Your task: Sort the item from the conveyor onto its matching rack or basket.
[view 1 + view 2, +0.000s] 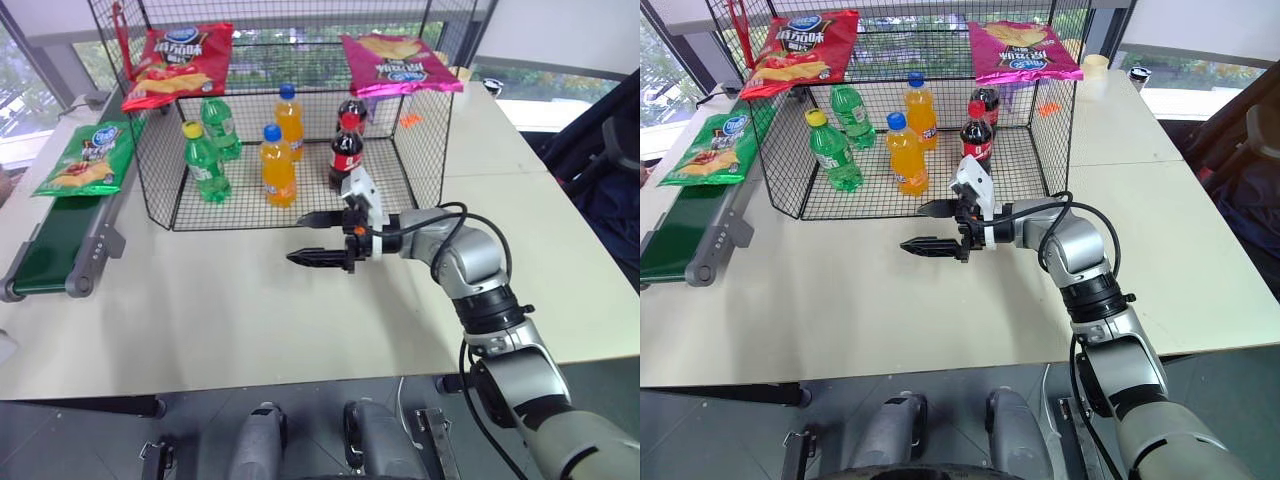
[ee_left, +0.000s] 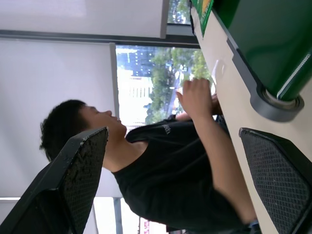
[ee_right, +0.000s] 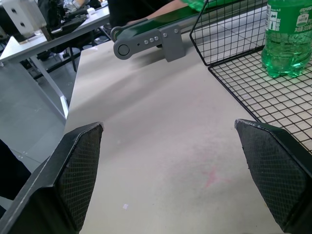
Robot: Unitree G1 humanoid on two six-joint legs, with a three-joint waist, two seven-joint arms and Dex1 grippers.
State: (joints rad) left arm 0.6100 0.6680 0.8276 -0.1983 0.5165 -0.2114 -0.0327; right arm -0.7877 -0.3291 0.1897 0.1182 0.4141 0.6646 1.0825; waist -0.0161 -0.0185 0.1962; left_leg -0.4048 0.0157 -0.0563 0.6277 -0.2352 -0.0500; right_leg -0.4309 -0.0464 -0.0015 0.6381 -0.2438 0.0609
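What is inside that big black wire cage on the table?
Inside the wire cage stand six bottles: two green, two orange and two dark cola ones. On its top lie a red crisp bag and a pink crisp bag, which hide little beneath.

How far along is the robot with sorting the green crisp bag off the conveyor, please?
Barely begun. Done: nothing of this bag's sorting; the green bag lies on the conveyor, while a red bag and a pink bag already sit atop the rack. In hand: nothing; the right pincer is open over the table, and the left pincer is open too. Left: grasp the green bag and place it on the rack.
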